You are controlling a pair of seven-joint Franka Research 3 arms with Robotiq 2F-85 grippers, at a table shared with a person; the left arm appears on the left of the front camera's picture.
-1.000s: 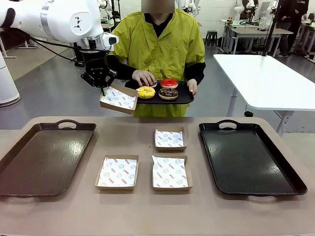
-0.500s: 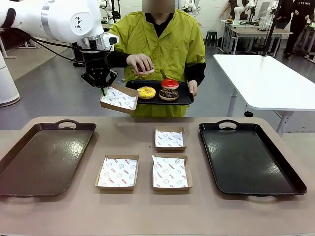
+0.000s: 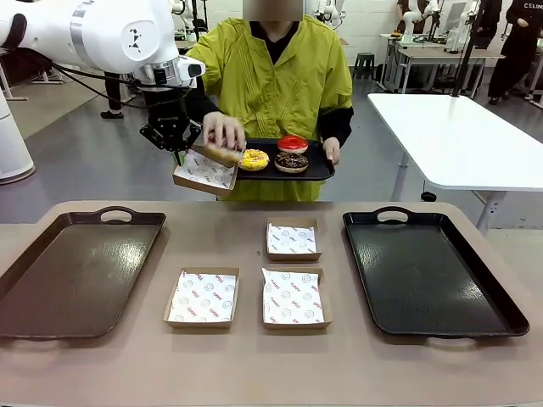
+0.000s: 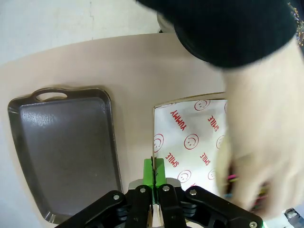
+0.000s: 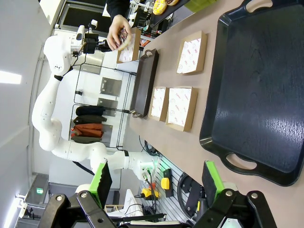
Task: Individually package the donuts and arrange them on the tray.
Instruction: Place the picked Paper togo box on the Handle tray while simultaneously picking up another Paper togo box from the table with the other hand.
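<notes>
My left gripper is shut on the left wall of a paper-lined cardboard box, holding it tilted in the air toward the person. The person's hand holds the dark sprinkled donut just over this box; it blurs in the left wrist view. The yellow-iced donut, red-glazed donut and chocolate sprinkled donut lie on a small black tray in the person's other hand. My right gripper hangs open above the table's right side, holding nothing.
On the table a brown tray lies at the left and a black tray at the right. Between them sit three paper-lined boxes: one farther back, two nearer. A white table stands behind.
The person's hand lifted the dark donut off the small tray, raised it, then brought it left and down over the box I hold. My left gripper stayed still.
</notes>
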